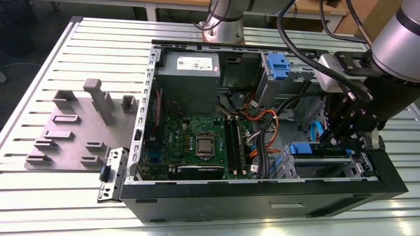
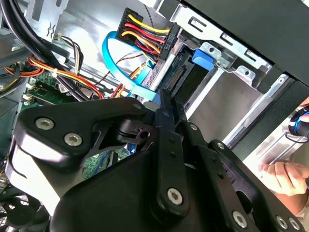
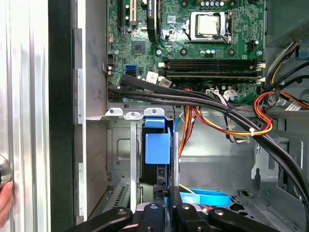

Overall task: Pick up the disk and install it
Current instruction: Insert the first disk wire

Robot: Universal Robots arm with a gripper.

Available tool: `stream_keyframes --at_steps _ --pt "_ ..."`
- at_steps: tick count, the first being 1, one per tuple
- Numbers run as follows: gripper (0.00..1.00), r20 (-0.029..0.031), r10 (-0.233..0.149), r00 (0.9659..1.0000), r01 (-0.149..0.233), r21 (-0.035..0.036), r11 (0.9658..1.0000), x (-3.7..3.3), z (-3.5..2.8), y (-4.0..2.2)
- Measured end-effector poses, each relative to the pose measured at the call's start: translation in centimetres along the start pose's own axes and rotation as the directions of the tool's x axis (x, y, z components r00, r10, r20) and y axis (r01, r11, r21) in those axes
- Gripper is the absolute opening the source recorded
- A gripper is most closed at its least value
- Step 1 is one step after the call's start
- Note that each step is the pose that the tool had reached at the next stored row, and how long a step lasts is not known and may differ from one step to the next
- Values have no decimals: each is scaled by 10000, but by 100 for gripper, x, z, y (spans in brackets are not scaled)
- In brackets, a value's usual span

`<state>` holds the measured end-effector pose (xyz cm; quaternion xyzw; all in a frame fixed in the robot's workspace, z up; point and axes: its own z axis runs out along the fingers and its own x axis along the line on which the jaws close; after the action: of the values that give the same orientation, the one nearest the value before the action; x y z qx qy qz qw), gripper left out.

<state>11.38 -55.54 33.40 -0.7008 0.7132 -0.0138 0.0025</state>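
The blue-framed black disk (image 3: 157, 145) is seen seated in its bay, the black pincer (image 3: 164, 193) closed at its edge, insertion nearly completed

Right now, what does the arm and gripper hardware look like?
The arm is silver-grey tubing with black cables looped beside it. A light grey block sits at the wrist. The gripper is matte black, built of linked bars with round silver bolt heads, as both wrist views show.

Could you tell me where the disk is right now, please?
The disk sits in the metal drive bay at the computer case's lower corner, on the exterior view's right, directly ahead of the gripper.
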Motion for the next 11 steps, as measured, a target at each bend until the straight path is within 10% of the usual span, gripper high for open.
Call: stream_keyframes --at_steps 11 --pt "16 -1 1 10000 -1 0 10000 -1 28 1"
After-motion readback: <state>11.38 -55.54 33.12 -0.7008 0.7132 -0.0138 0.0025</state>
